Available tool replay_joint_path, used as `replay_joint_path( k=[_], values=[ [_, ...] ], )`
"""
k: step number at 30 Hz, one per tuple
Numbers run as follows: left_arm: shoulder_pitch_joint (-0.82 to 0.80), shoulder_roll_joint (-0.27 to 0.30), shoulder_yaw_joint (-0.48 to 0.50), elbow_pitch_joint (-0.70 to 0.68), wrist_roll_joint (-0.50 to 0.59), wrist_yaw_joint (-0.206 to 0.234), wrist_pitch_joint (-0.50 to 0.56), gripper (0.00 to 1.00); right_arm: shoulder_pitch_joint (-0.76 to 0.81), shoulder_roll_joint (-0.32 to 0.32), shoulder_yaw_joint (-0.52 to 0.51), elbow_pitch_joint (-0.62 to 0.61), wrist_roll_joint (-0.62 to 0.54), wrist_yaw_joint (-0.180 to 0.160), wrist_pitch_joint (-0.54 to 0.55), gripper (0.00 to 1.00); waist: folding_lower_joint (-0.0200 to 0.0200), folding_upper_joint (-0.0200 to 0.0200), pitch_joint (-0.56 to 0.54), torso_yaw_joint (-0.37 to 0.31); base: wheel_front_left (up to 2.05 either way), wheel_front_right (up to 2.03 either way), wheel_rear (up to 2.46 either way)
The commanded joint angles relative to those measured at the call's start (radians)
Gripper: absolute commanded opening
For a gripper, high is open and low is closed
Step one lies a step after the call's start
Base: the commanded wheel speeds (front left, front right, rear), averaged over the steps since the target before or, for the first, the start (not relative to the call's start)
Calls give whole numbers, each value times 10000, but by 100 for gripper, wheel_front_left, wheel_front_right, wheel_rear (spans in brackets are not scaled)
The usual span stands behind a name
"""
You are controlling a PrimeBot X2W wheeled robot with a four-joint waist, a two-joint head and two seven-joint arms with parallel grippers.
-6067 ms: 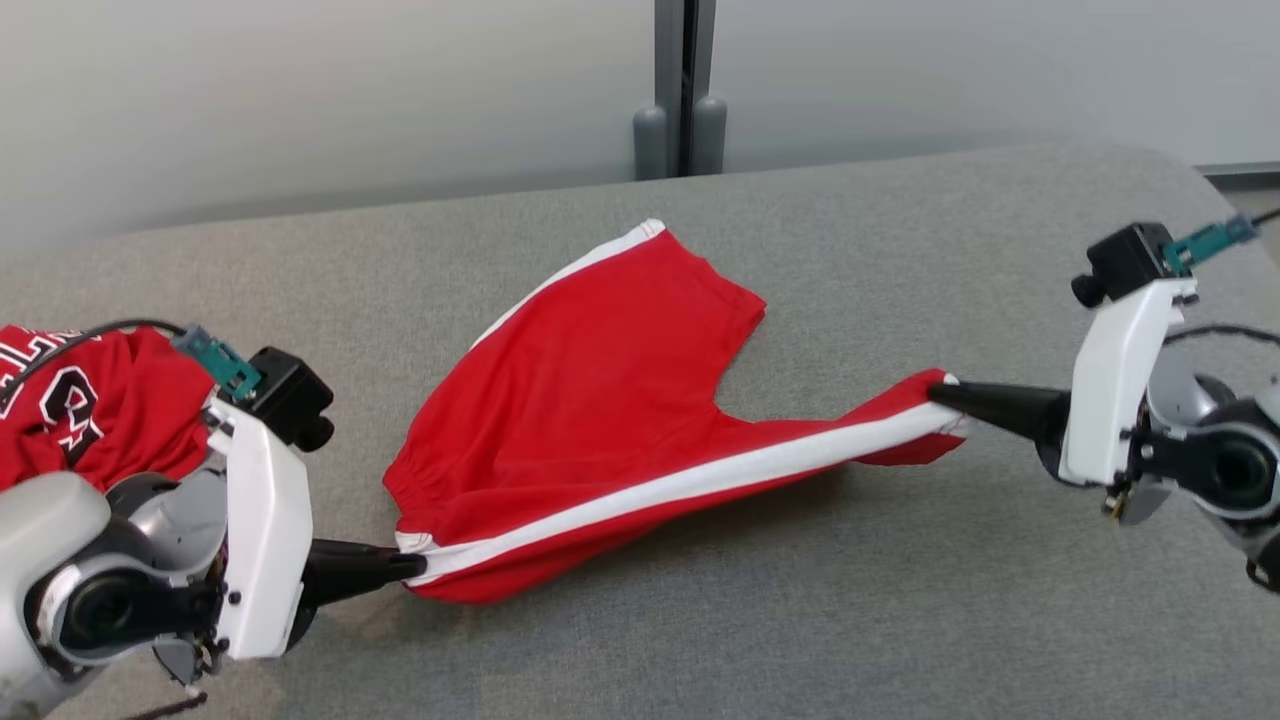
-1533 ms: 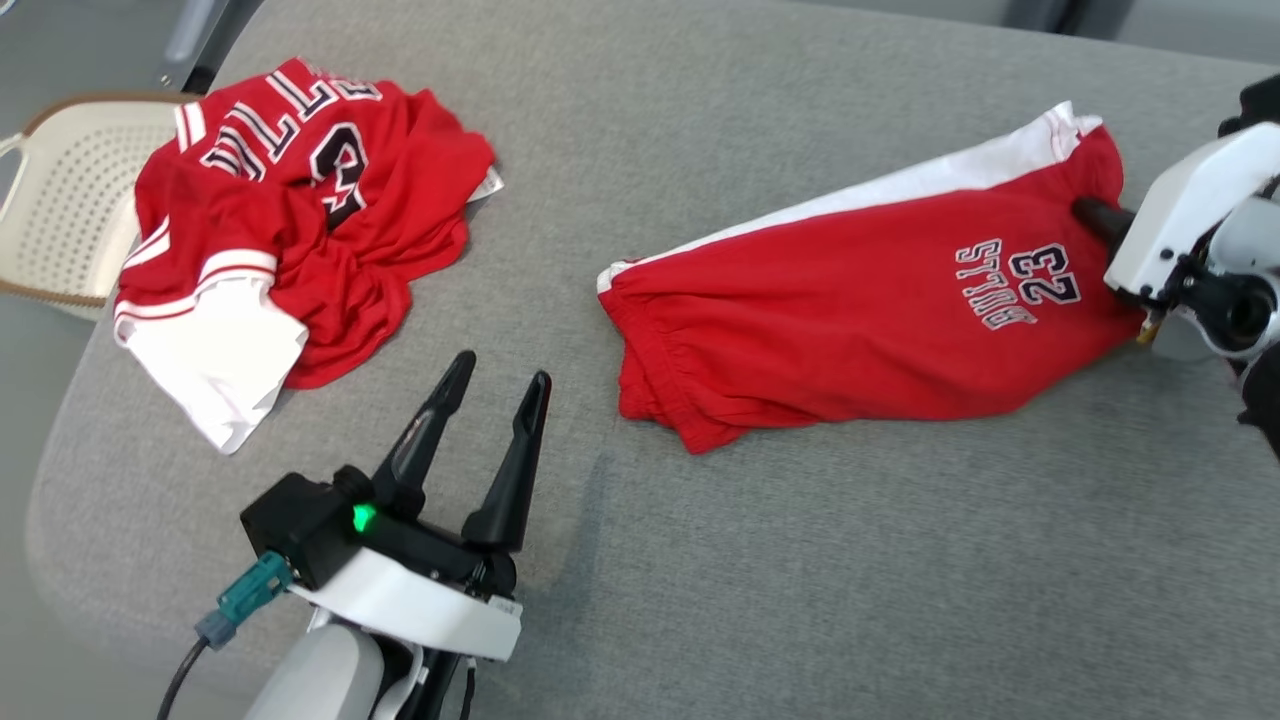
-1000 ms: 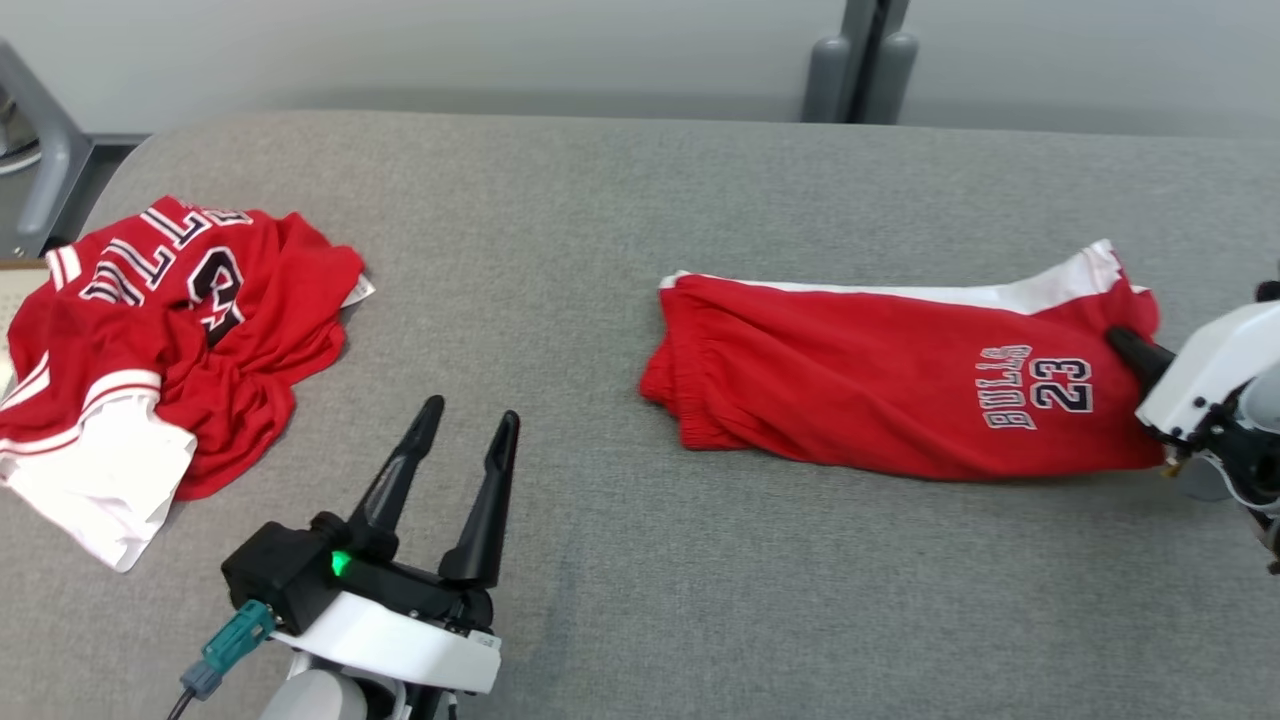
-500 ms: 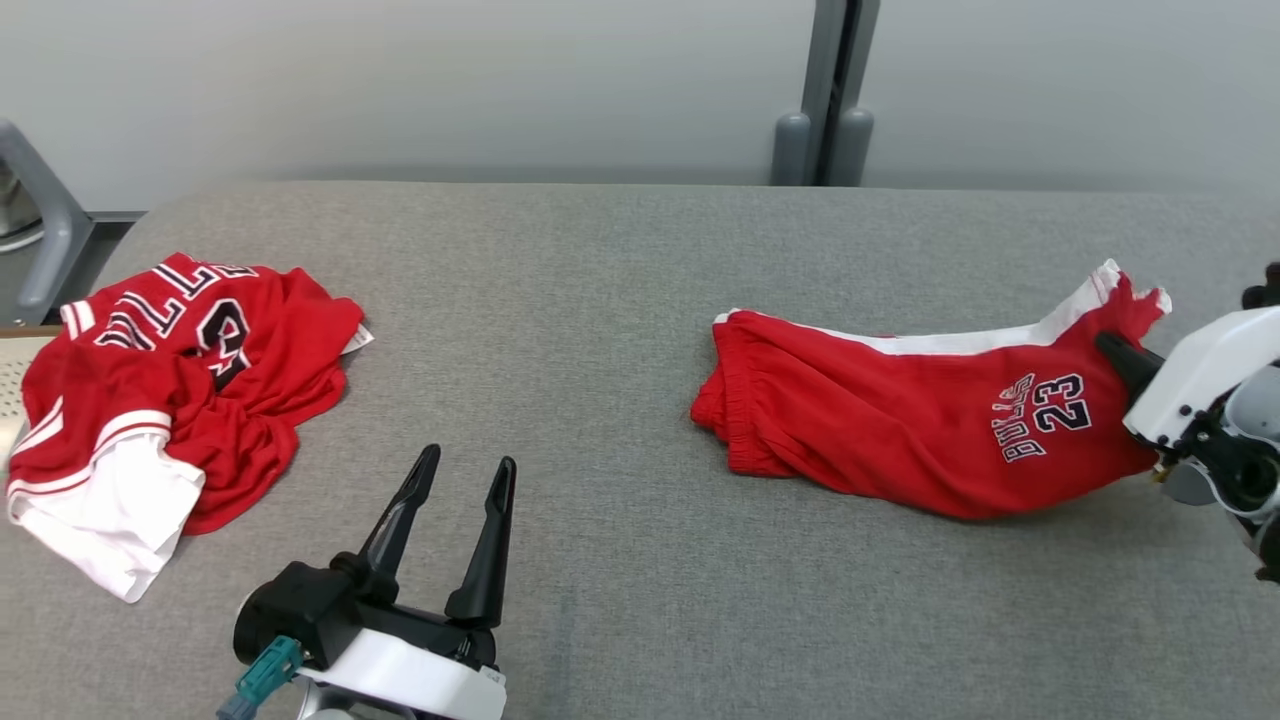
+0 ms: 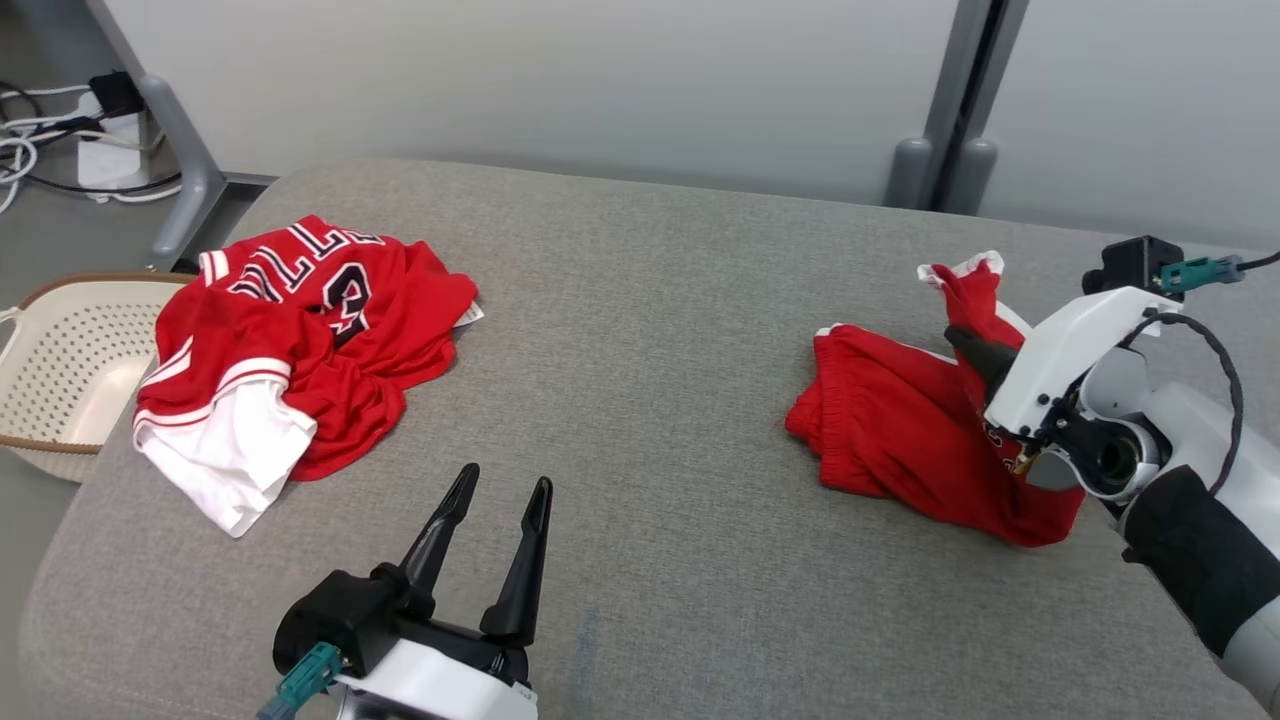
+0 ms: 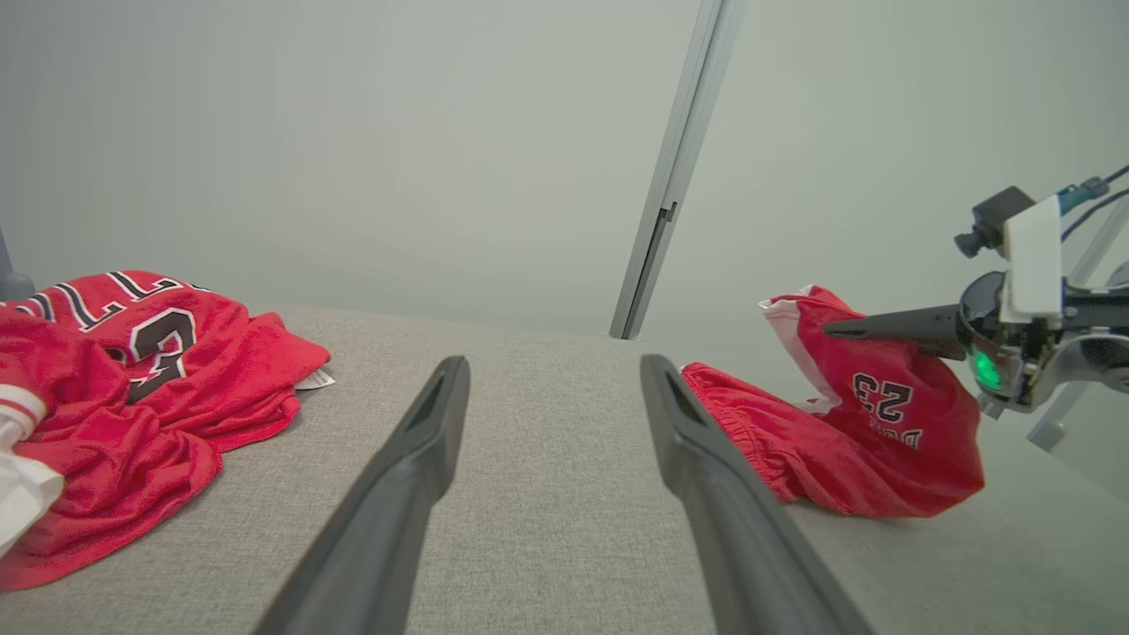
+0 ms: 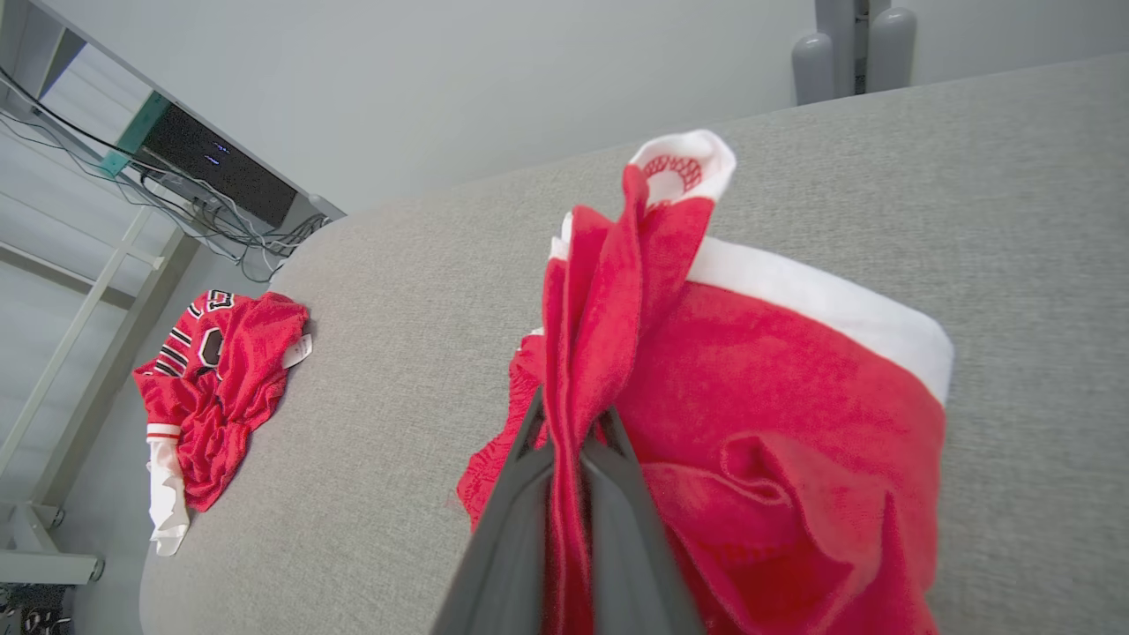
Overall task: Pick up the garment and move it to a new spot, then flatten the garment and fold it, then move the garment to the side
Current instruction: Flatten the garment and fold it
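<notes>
Clenched on the leg end of the red shorts at 3 o'clock, the right gripper may drag their fold apart, as the left gripper at 7 o'clock stands released and empty.

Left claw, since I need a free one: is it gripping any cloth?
No, the left claw stands open above the grey surface, with nothing held in it.

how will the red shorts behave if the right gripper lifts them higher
Probably floppy: the red shorts sag from the pinched edge in the right gripper, with the far end lying on the grey surface. Likely light, since a pinch of one edge holds the raised part up. They may unfold when lifted, as the fabric hangs in loose folds.
</notes>
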Motion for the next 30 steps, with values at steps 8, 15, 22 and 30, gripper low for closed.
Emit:
replay_joint_path(
  k=[8,15,22,30],
  values=[
    [-54,46,-25,171,7,-14,0,100,-71,507,257,680,-49,20,4,0,0,0,206,725,0,0,0],
    [-93,48,89,282,29,-16,-2,100,-119,785,285,841,126,20,17,100,0,0,253,663,0,0,0],
    [30,88,207,336,96,-16,0,100,12,498,23,-221,408,20,-746,100,0,0,-78,-19,0,0,0],
    [229,133,368,213,170,-15,0,100,251,-642,-342,-1330,335,20,-2068,100,0,0,-382,-938,0,0,0]
  ],
)
